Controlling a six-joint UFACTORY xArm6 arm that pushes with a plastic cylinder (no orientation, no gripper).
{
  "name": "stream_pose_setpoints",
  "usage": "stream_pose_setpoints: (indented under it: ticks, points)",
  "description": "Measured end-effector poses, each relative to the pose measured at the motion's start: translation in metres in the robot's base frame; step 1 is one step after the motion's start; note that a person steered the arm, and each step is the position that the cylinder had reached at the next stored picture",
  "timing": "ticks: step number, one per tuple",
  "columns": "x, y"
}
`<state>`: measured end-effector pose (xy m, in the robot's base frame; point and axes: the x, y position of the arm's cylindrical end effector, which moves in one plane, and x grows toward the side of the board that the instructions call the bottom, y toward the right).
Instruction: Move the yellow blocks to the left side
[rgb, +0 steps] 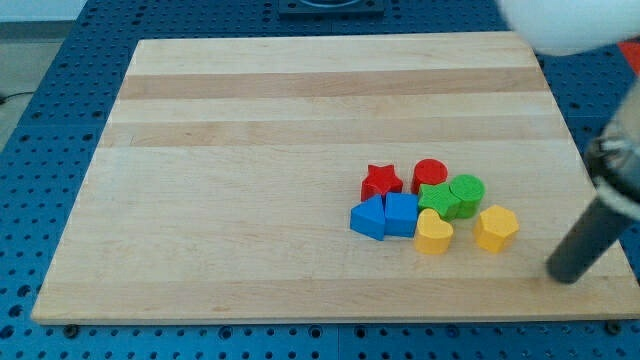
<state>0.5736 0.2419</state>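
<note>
Nearest, my tip (566, 275) rests near the bench's (250, 150) right edge, apart from the yellow hexagon block (495, 227) and yellow heart block (434, 233); no pincer shows.

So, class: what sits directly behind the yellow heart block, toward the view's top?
The green star block sits just behind the yellow heart block, apparently touching it. The star's lower edge is covered by the heart. My tip is off right.
</note>
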Motion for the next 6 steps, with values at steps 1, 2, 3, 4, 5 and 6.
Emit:
stream_pose_setpoints:
  ticks: [1,2,3,4,5,6]
  points:
    - [-0.037,-0.002]
    - [-0.036,-0.063]
    - [-0.02,-0.118]
    - [-0.005,-0.118]
    - [0.017,-0.113]
    - [0.038,-0.115]
